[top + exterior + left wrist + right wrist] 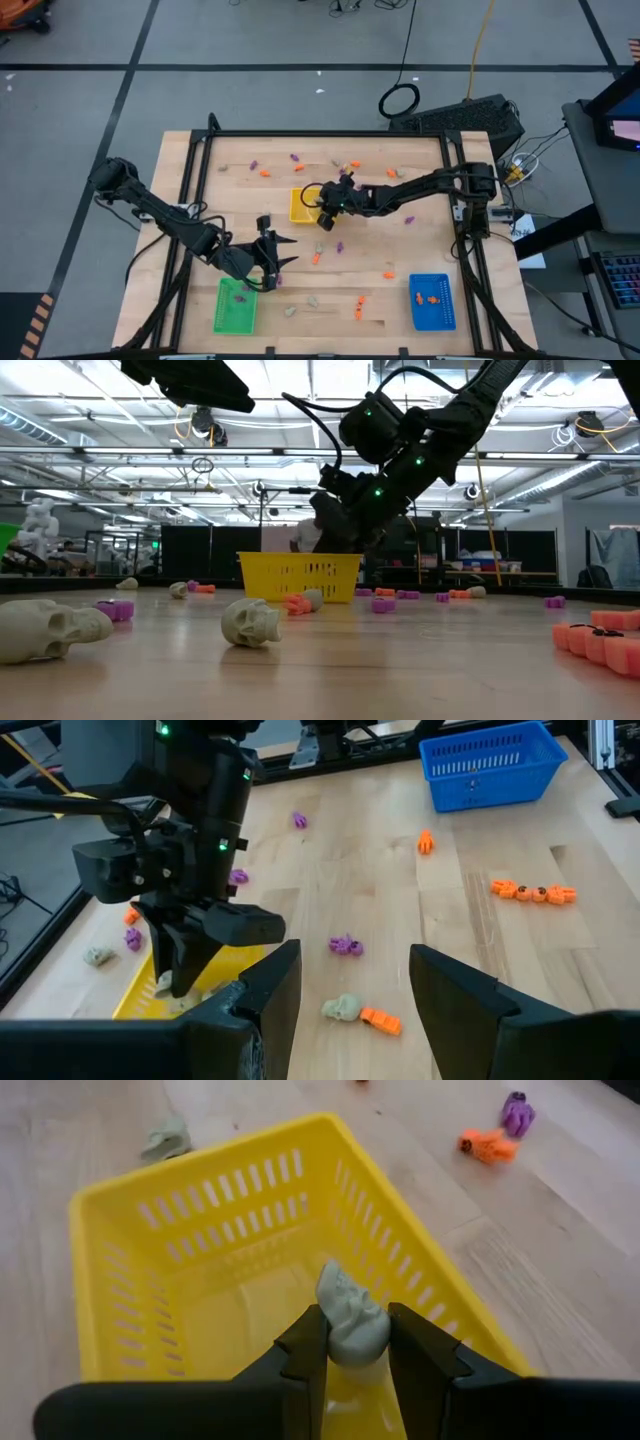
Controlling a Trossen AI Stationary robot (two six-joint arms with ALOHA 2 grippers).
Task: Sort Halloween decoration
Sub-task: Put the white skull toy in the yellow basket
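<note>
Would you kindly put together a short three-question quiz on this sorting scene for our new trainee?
1. Multiple choice: over which tray does the right gripper hang? A) blue tray B) yellow tray C) green tray
2. True or false: the left gripper holds a purple trinket.
3. Fill in: the right gripper's fingers pinch a pale beige-grey ____.

Key:
1. B
2. False; its fingers stand open with nothing between them.
3. skull

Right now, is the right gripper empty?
No, the right gripper pinches a pale skull over the yellow tray.
</note>
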